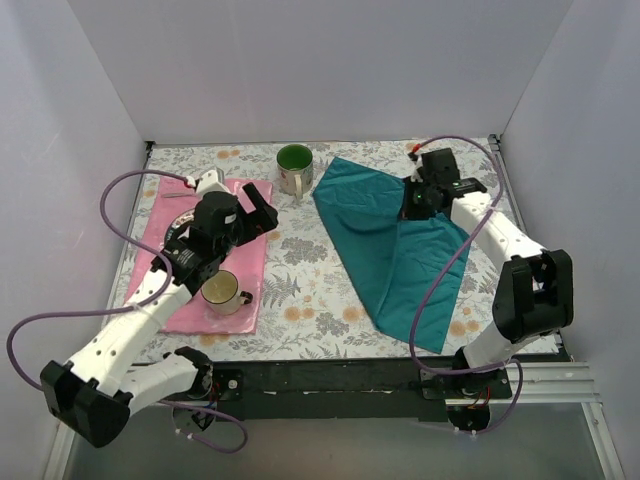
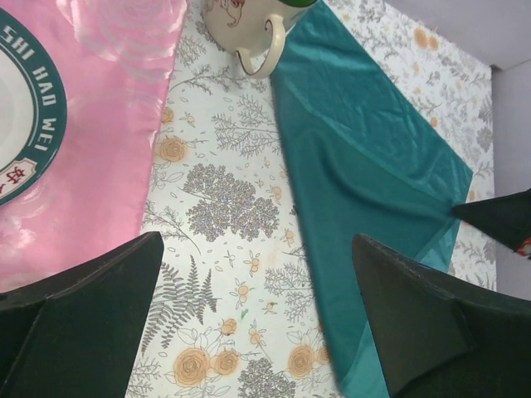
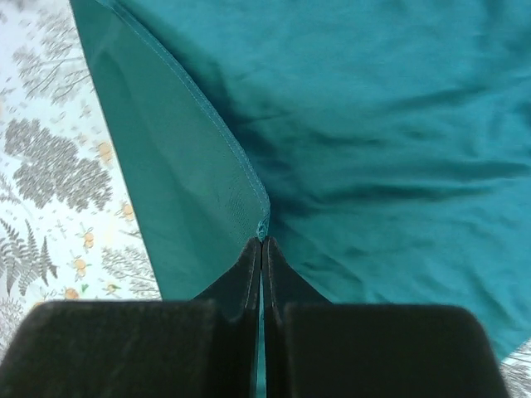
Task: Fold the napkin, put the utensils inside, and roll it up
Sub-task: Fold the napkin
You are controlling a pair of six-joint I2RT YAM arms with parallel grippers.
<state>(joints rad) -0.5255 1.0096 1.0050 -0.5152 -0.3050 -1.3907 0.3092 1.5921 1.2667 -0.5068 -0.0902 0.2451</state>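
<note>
The dark teal napkin lies on the right half of the table, partly folded over itself. It also shows in the left wrist view and the right wrist view. My right gripper is shut on a hemmed corner of the napkin and holds that corner well above the cloth. My left gripper is open and empty, hovering over the floral tablecloth between the pink placemat and the napkin's left edge. I see a thin silver utensil on the placemat; the left arm hides part of the placemat.
A green-lined mug stands at the back centre, next to the napkin's far corner. A second mug sits on the pink placemat. A plate with white lettering on a green band lies on the placemat. White walls enclose the table.
</note>
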